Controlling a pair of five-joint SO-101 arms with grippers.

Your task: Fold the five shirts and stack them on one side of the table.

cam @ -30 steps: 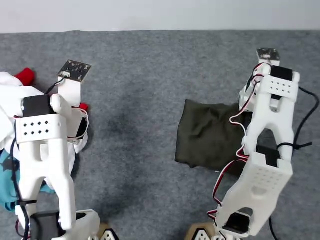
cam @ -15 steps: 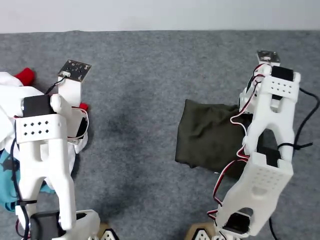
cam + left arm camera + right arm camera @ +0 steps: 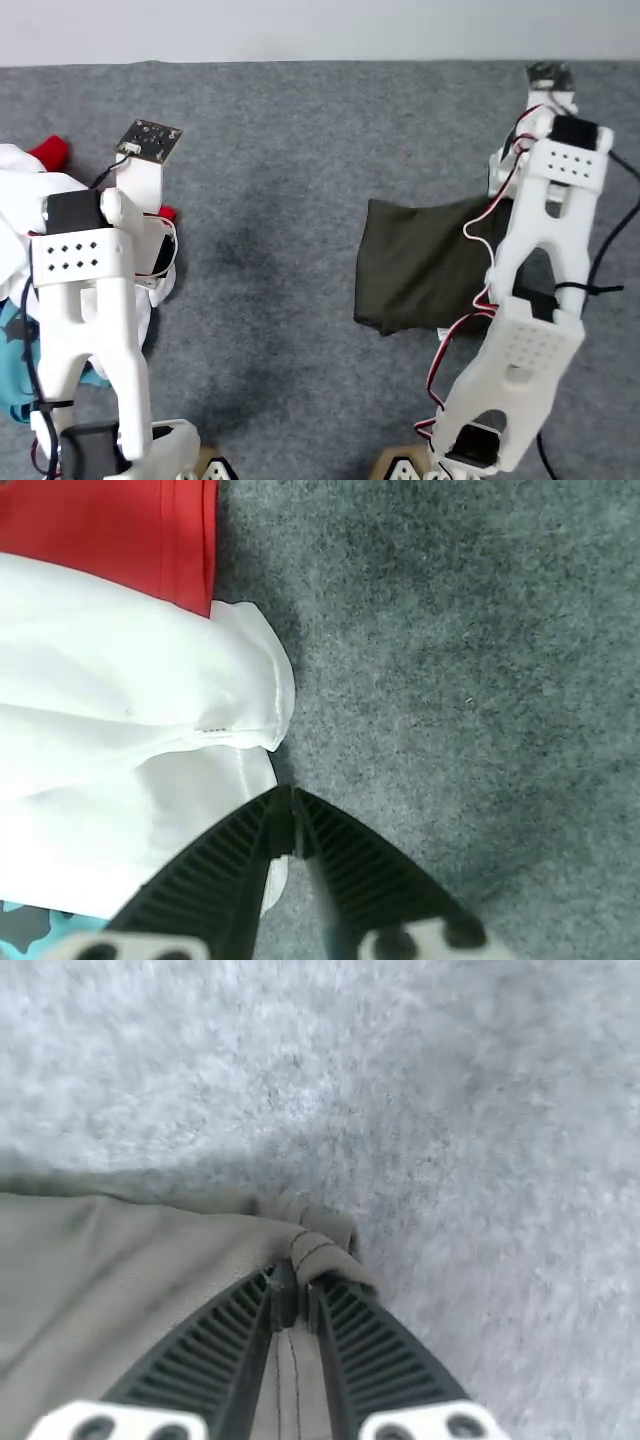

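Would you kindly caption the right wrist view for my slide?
Right gripper pinching an olive-green fabric shirt on a grey felt table.

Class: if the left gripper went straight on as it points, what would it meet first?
Probably the white shirt, just beyond the left gripper; depth is unclear, so perhaps the table.

Table cover: a grey, felt-like fabric [image 3: 280,150] spreads over the whole surface, from the near edge to the far edge and out to both side edges.
Texture, left wrist view: the cover [image 3: 470,650] has a mottled, fibrous grain of darker and lighter grey.
Texture, right wrist view: the cover [image 3: 470,1080] looks paler and fuzzy.
Far edge: a straight line across the high view, where the grey meets a pale band.
Wall: a plain off-white strip [image 3: 300,30] behind the far edge.
Light: even and soft; a faint darker patch [image 3: 240,250] lies left of the surface's middle, with blurred edges.
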